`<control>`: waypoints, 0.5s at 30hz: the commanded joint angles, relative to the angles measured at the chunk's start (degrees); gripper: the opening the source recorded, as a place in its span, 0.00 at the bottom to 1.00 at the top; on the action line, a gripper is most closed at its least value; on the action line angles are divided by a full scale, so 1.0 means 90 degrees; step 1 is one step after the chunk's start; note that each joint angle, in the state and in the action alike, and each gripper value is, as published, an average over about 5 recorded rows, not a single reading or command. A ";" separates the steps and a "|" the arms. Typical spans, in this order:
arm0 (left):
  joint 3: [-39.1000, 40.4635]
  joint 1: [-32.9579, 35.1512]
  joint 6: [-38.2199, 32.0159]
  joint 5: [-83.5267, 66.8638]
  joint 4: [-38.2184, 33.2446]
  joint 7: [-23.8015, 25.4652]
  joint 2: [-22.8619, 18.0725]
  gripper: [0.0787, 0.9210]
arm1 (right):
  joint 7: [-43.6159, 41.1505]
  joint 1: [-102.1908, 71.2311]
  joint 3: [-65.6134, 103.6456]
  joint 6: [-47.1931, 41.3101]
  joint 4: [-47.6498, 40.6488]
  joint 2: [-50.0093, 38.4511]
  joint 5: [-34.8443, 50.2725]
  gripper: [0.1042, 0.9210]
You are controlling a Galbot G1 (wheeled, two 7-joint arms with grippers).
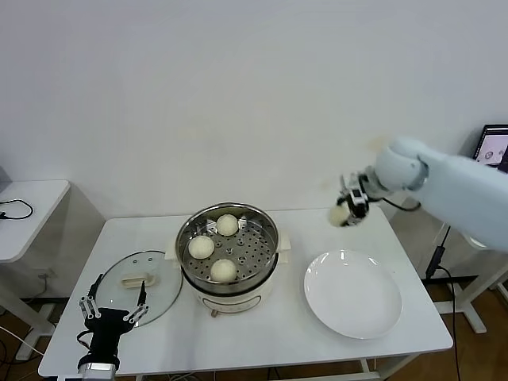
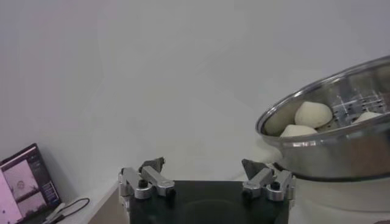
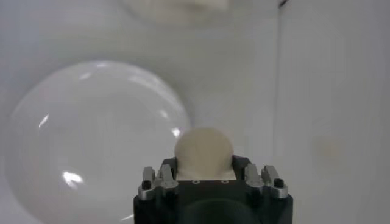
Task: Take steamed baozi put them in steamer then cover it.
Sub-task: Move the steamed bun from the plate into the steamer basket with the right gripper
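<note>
Nearest, left gripper [image 1: 113, 305] held still well above the table's [image 1: 262, 337] front edge, fingers spread, just in front of the cover [image 1: 141, 295] lying flat beside the steamer [image 1: 228, 254]. Inside the steamer, three steamed baozi [image 1: 202, 247]. Right of it, white plate [image 1: 352, 293], bare. Farther back, right gripper [image 1: 349, 213] raised above the table's far right corner, pinching the fourth baozi [image 3: 203, 153]

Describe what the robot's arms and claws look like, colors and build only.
The right arm is a smooth, rounded pale grey-white shell, with a thin black cable by its wrist. Its right claw has a black body with silver metal finger links fixed by dark screws. The left claw matches: black base, silver jointed links and dark angled tips.
</note>
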 commanded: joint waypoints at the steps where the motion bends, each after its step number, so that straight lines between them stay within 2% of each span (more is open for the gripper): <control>1: 0.0022 -0.0024 0.0006 -0.0001 0.0027 0.0006 -0.0013 0.88 | 0.0568 0.1104 -0.0696 -0.0664 0.0021 0.1488 0.1649 0.58; 7: 0.0008 -0.0019 0.0002 -0.0001 0.0053 0.0001 -0.0043 0.88 | 0.0968 0.0707 -0.0585 -0.0986 -0.0301 0.2415 0.2210 0.58; 15: -0.0028 0.0018 -0.0005 -0.0006 0.0019 -0.0010 -0.0109 0.88 | 0.1424 0.0047 -0.0647 -0.1419 -0.0574 0.3106 0.2265 0.58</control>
